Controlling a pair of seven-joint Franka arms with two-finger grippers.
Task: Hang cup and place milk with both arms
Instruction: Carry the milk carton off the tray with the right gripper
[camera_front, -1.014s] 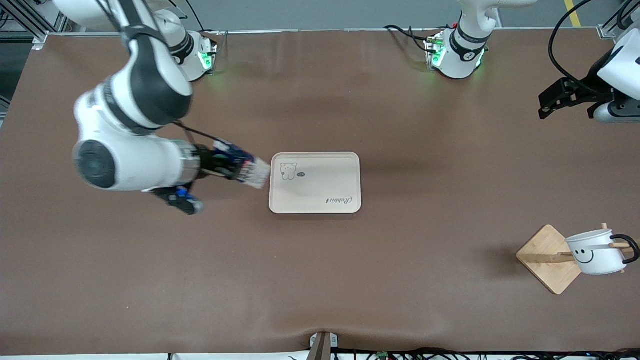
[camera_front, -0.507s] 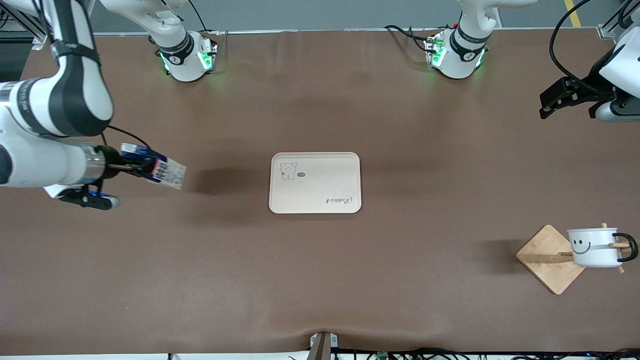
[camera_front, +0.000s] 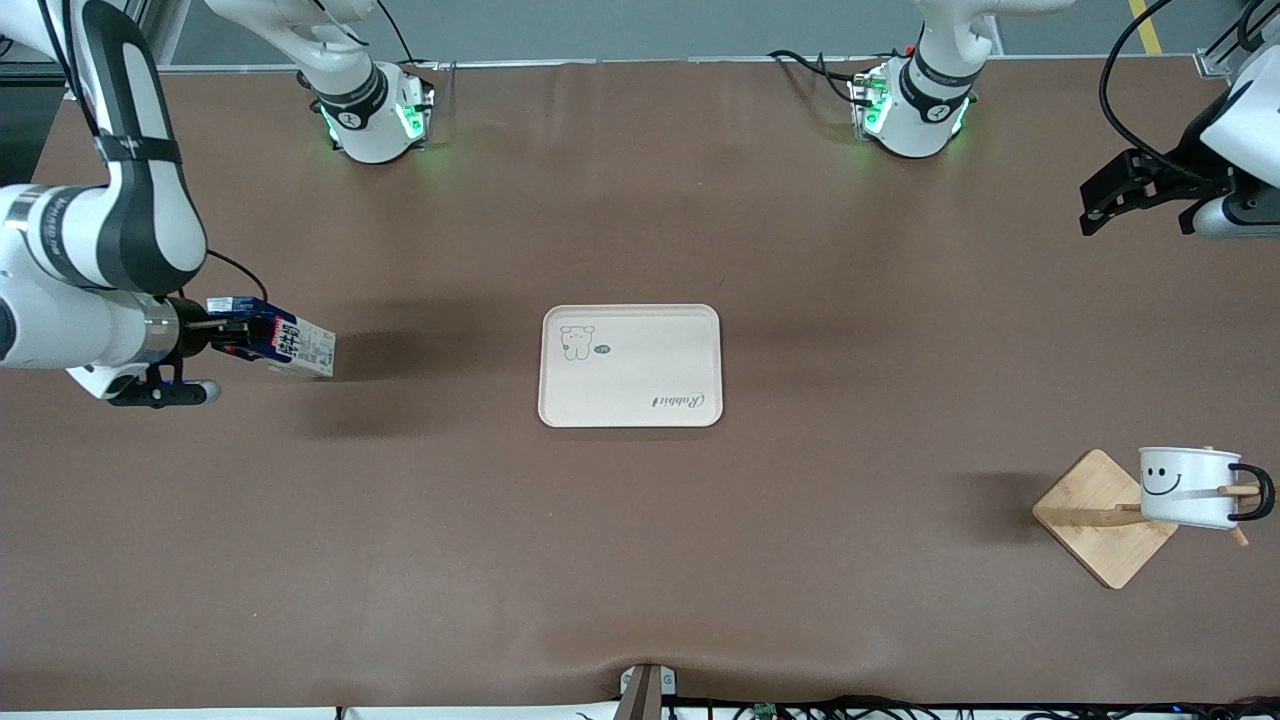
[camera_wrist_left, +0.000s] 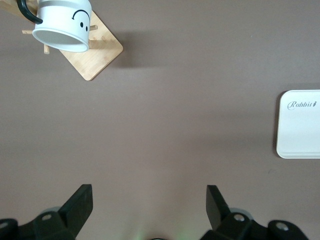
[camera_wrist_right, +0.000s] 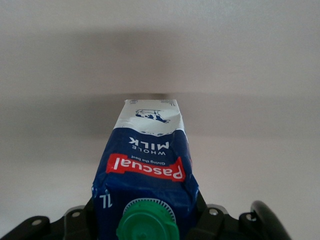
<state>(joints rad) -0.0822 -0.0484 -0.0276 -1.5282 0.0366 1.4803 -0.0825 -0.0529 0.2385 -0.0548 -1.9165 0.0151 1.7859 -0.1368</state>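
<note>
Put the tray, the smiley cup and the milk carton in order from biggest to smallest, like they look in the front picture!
1. Cream rectangular plastic tray, clearly biggest.
2. White enamel smiley cup hanging on the wooden rack.
3. Blue and white milk carton, partly hidden in the right gripper.
Cup and carton look close, so their order is unsure.

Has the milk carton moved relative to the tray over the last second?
Yes. The milk carton, held in the right gripper, has gone from the tray's edge away toward the right arm's end of the table.
</note>
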